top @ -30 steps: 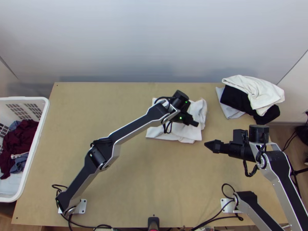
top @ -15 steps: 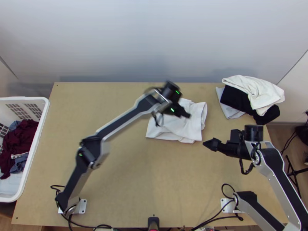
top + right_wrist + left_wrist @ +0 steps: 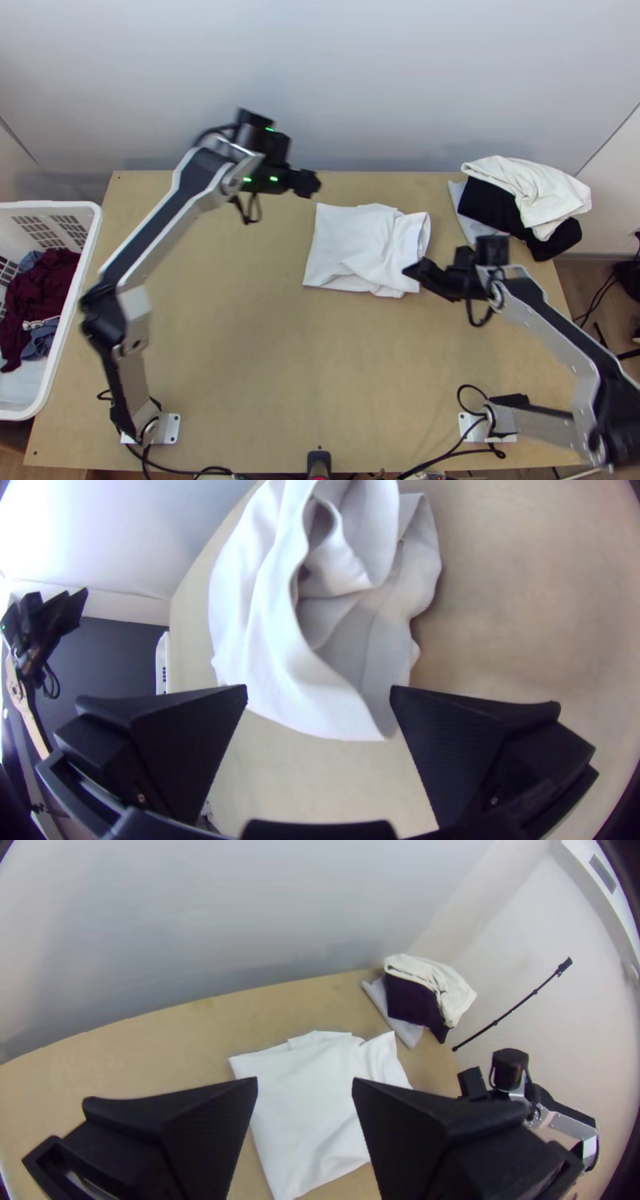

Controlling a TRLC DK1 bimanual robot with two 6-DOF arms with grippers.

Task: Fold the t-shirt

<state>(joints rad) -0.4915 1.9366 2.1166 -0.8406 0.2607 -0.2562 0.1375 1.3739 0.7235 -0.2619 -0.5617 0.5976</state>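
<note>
T-shirt, white, loosely folded and rumpled along its right edge, lying on the far half of the worktop, the right gripper empty and wide open at its near right corner. Folding neatly likely calls for pinching the loose layers together there, then carrying them low and leftward, smoothing as they settle; the left gripper, also open and empty, hangs far left, and no writing is legible.

The t-shirt is plain white, the basket white.
</note>
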